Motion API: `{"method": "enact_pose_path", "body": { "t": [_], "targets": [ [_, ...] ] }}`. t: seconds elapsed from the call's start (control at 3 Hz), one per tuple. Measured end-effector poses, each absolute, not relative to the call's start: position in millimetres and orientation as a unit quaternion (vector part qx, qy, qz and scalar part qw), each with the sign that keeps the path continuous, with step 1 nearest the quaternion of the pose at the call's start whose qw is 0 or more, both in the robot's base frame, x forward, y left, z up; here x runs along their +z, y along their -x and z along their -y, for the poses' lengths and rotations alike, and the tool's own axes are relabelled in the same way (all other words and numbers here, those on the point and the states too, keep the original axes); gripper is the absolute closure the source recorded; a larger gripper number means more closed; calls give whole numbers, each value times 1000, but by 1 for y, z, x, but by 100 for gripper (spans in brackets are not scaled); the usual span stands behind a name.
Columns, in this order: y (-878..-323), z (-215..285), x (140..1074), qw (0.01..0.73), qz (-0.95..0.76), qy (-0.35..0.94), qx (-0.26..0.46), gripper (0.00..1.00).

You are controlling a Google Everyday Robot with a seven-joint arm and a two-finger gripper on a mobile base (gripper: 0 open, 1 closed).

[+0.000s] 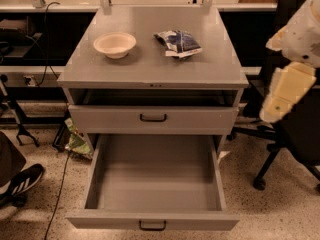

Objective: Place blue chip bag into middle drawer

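Note:
The blue chip bag (178, 42) lies crumpled on the grey cabinet top (150, 69), right of centre, beside a cream bowl (114, 44). The middle drawer (155, 184) is pulled fully out at the bottom of the view. It is an empty deep grey tray with a black loop handle (152, 225) on its front. Above it is another grey drawer front (100, 119) with a like handle, pulled out slightly. My gripper (286, 93) hangs as a cream part of the arm at the right edge, level with the cabinet's side, well apart from the bag and the drawer.
A black office chair (280, 154) stands right of the cabinet behind my arm. A green bag (77, 143) lies on the floor at the cabinet's left. A person's shoe (22, 180) is at the lower left. A cable (57, 194) runs along the floor.

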State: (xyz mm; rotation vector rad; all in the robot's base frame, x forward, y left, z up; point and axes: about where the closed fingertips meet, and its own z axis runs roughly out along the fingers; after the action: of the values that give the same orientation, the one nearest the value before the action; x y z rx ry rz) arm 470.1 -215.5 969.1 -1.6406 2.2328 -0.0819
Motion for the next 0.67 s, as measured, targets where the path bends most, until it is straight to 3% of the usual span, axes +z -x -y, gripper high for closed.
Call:
{"method": "enact_pose_path", "body": {
  "t": [0.67],
  "targets": [
    [-602,178,944,241,-812,532,8,0]
  ]
}}
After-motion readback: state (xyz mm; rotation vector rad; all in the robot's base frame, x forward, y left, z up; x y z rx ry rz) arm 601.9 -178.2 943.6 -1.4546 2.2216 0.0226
